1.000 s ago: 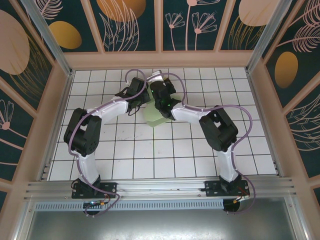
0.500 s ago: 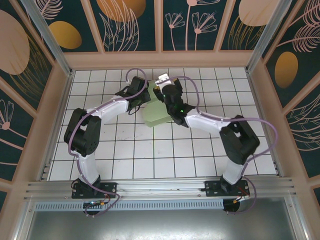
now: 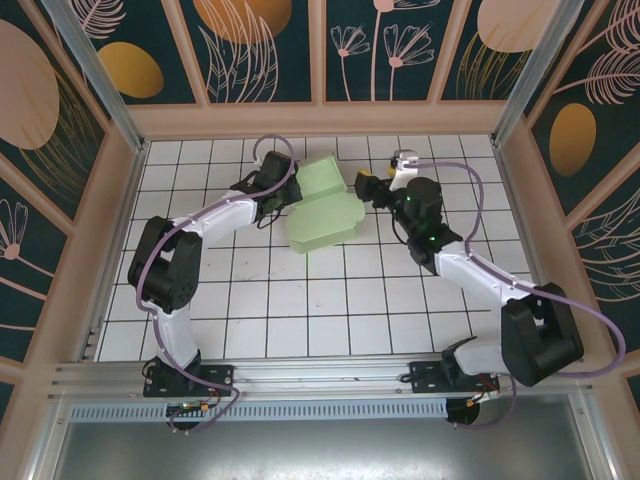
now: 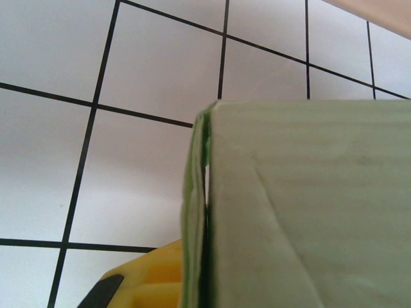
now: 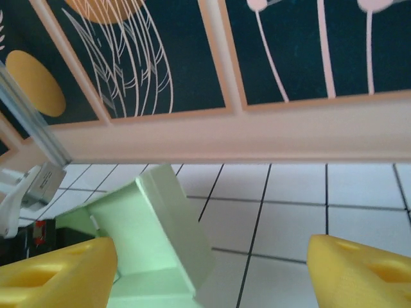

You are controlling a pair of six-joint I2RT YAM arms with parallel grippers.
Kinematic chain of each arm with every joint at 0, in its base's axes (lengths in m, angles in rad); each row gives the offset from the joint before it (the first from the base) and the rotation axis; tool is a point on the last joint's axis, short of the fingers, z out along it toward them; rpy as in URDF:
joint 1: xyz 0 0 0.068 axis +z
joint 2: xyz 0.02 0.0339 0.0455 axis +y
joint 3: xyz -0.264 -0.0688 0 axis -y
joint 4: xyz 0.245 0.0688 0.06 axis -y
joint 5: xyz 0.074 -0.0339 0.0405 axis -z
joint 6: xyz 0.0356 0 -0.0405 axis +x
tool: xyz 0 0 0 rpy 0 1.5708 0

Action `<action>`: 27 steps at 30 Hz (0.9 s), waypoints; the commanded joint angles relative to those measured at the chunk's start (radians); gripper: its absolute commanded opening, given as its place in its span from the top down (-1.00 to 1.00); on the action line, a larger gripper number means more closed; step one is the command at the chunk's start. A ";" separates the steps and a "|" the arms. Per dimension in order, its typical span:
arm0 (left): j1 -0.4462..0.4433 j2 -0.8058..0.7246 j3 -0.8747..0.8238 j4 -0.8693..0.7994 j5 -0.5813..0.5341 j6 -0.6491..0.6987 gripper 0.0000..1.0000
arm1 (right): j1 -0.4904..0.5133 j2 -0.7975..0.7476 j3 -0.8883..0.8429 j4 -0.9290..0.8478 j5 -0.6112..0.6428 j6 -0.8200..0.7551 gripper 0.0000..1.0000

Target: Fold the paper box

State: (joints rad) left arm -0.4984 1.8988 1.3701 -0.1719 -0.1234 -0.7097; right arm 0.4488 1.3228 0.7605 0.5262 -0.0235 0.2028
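Mint-green thin card, the paper box [image 3: 322,212] sits half-formed on the counter [image 3: 300,300]. It looks light, floppy along its creases and easily dented. The left gripper [image 3: 288,192] is clenched on its doubled side wall. The right gripper [image 3: 362,186], released and wide, hangs near the opposite wall. Best pinched gently at a wall edge.

So the pale mint-green thin-card paper box [image 3: 322,205] sat on the white tiled table [image 3: 300,310], toward the far middle, in front of the peach-framed back wall [image 3: 320,118]. The black left gripper [image 3: 284,190] was right up against the box's left edge. In the left wrist view, its yellow finger [image 4: 144,285] lay just beside the card [image 4: 308,212]. The black right gripper [image 3: 383,172] was off to the box's right, near it but apart. From the right wrist, the box [image 5: 154,237] was ahead and to the left.
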 commanded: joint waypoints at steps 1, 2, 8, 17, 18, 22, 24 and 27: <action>-0.003 -0.023 0.012 0.048 0.034 -0.002 1.00 | -0.025 -0.029 -0.065 0.082 -0.176 0.136 -0.52; -0.003 -0.023 0.012 0.052 0.040 -0.002 1.00 | -0.035 -0.031 -0.081 0.094 -0.189 0.152 -0.52; -0.003 -0.005 0.058 -0.011 0.041 0.081 1.00 | -0.068 -0.038 -0.136 0.132 -0.228 0.191 -0.49; 0.011 0.146 0.315 -0.445 0.060 0.403 1.00 | -0.079 -0.057 -0.124 0.067 -0.184 0.135 -0.48; 0.011 0.165 0.343 -0.498 0.038 0.427 1.00 | -0.080 -0.056 -0.121 0.062 -0.181 0.131 -0.48; 0.011 0.188 0.382 -0.628 -0.015 0.503 1.00 | -0.080 -0.055 -0.125 0.054 -0.178 0.121 -0.48; 0.011 0.191 0.398 -0.688 -0.055 0.526 1.00 | -0.082 -0.054 -0.125 0.048 -0.177 0.114 -0.48; 0.010 0.191 0.395 -0.778 -0.084 0.579 1.00 | -0.082 -0.051 -0.127 0.041 -0.176 0.102 -0.48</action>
State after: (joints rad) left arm -0.4953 2.0865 1.7317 -0.7807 -0.1516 -0.2264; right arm 0.3737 1.2869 0.6289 0.5690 -0.2104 0.3340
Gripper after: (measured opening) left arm 0.071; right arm 0.738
